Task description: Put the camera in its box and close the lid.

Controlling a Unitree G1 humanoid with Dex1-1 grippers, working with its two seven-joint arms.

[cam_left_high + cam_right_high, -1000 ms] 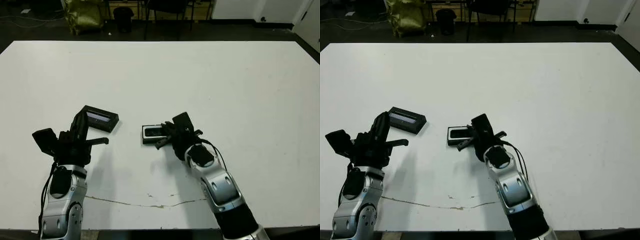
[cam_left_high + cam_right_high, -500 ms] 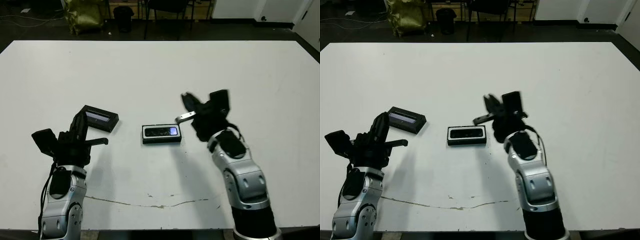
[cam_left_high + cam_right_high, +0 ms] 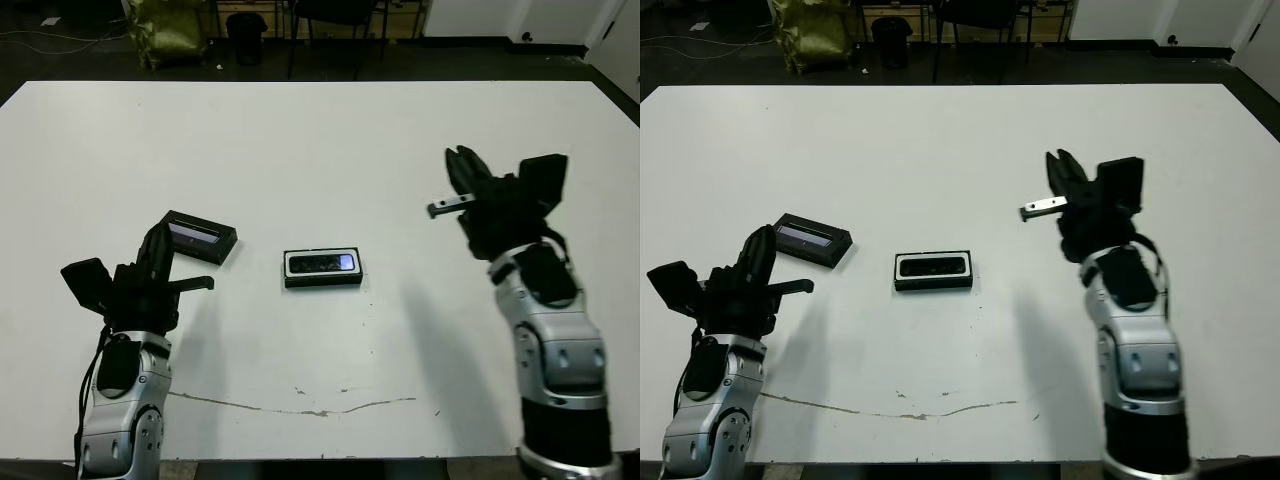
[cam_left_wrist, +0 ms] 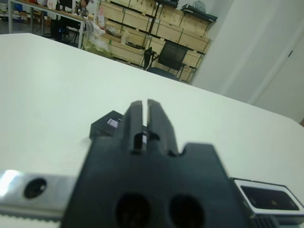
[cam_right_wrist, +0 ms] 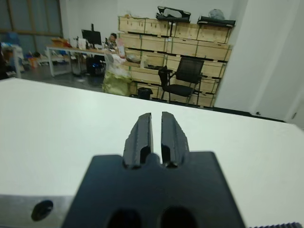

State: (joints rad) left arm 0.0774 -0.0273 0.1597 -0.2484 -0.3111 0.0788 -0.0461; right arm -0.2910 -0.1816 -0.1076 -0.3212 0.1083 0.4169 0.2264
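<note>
The camera (image 3: 322,264) lies inside the box (image 3: 322,283), which rests open near the middle of the white table (image 3: 400,140), its long axis running left to right. The lid (image 3: 200,237) lies flat on the table to the box's left and a little farther from the robot, apart from it, glossy strip upward.

The left gripper (image 3: 150,262) is the nearer one to the lid: its fingers (image 4: 142,118) point toward it and end just short of its near end. They are pressed together with only a slit between them and hold nothing.

The right gripper (image 3: 1068,178) is raised well to the right of the box, aimed away from it; its fingers (image 5: 156,135) are likewise closed and empty.

Judged from this layout, what remains is to fetch the lid and set it on the box, a move best suited to the left arm.
</note>
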